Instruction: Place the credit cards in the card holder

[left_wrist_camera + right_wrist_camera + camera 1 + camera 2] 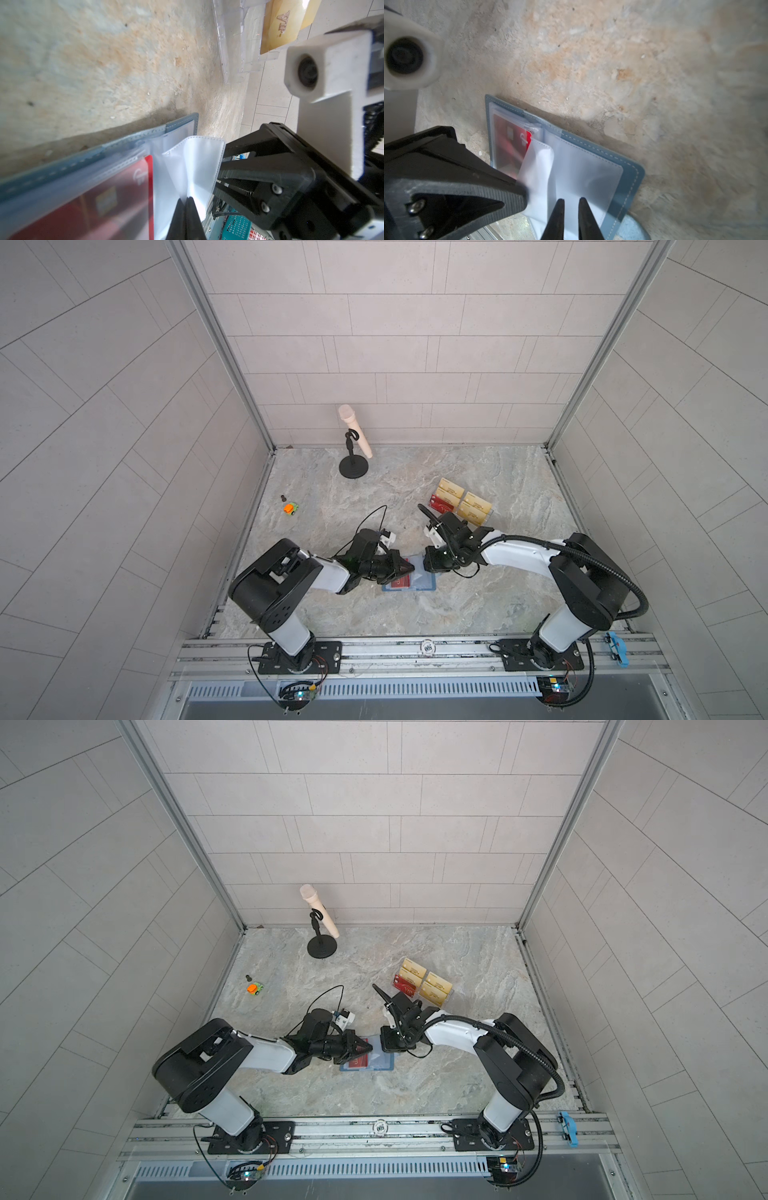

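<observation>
The slate-blue card holder (424, 581) (384, 1060) (182, 122) (631, 176) lies open on the marble table between both arms. One red credit card (401, 582) (358, 1062) (104, 197) (510, 141) sits under a clear sleeve on its left half. My left gripper (411, 568) (188, 200) is shut on a loose clear sleeve (201, 158) (537, 166), which it holds lifted off the pages. My right gripper (430, 565) (571, 200) hovers over the right half's sleeves, jaws a narrow gap apart with nothing between them. More red credit cards (441, 502) (404, 984) stand in the stand behind.
A clear acrylic tiered stand (485, 517) with pale gold cards (465, 502) (280, 22) is just behind the right arm. A microphone on a black stand (353, 439) is at the back, and a small orange-green toy car (291, 508) at the left edge.
</observation>
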